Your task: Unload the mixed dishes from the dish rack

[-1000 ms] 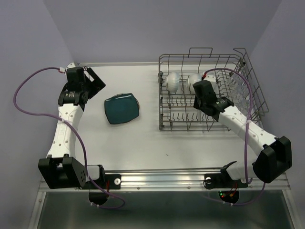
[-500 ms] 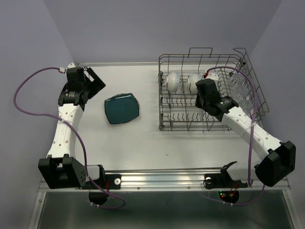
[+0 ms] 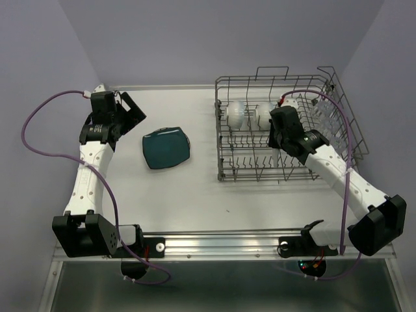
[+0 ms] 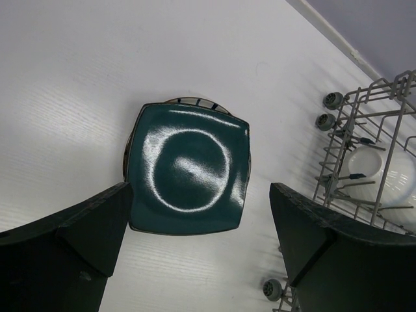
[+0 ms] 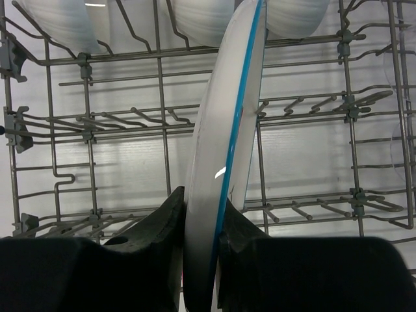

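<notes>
My right gripper (image 3: 278, 130) is over the grey wire dish rack (image 3: 286, 80). In the right wrist view it (image 5: 203, 221) is shut on the rim of a white plate (image 5: 218, 149) with a blue edge line, seen edge-on among the tines; its face is hidden. Small white bowls (image 3: 235, 112) (image 5: 62, 19) sit at the rack's back. Clear tumblers (image 3: 327, 123) stand in the right section. The dark teal plate (image 3: 166, 148) (image 4: 188, 166) lies flat on the table. My left gripper (image 3: 128, 110) (image 4: 200, 198) is open and empty above it.
The rack (image 5: 84, 123) stands on small wheels (image 4: 333, 99) at the table's right half (image 4: 383, 130). A striped rim peeks out under the teal plate's far edge (image 4: 188, 100). The lilac walls close in the back and sides.
My right gripper has risen a little inside the rack, still holding the white plate. The left arm and teal plate have not moved.
</notes>
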Motion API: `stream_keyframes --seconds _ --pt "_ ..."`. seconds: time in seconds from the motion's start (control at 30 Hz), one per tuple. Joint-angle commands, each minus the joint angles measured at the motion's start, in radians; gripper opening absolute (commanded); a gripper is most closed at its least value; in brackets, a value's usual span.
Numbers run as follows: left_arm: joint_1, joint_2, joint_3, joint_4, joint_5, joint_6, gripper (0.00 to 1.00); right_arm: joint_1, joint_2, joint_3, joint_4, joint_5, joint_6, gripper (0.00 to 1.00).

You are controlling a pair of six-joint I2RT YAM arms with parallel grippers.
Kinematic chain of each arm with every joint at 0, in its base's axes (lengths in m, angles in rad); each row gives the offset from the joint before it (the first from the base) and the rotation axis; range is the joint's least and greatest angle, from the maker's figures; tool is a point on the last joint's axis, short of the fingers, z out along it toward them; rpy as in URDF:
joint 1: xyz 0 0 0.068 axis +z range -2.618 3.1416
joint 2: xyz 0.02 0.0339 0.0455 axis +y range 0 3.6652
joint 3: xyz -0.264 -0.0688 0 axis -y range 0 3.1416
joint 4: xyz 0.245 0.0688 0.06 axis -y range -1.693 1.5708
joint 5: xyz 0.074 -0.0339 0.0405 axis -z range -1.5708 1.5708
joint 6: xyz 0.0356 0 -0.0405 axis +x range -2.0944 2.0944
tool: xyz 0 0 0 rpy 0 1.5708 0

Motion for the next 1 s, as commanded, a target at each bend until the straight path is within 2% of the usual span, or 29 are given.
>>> stream_keyframes --seconds 0.0,0.23,0.43,0.6,0.77,0.97 --pt "0.003 -0.014 0.038 0.044 0.026 0.026 0.99 0.015 -0.107 0.164 0.122 0.003 -0.11 0.01" --pt "0.003 -0.015 0.032 0.044 0.018 0.028 0.99 0.006 -0.107 0.138 0.13 0.041 -0.047 0.01" --pt "0.003 -0.018 0.031 0.038 0.002 0.032 0.99 -0.082 -0.17 0.021 0.174 -0.008 0.021 0.01" --pt "0.003 -0.025 0.032 0.041 0.006 0.037 0.99 -0.203 -0.237 -0.085 0.274 -0.259 0.039 0.01" --pt "0.003 -0.031 0.034 0.038 0.005 0.041 0.99 -0.246 -0.25 -0.097 0.306 -0.368 0.036 0.01" --pt "0.003 -0.038 0.026 0.043 0.02 0.045 0.99 -0.257 -0.251 -0.039 0.312 -0.5 -0.011 0.01"
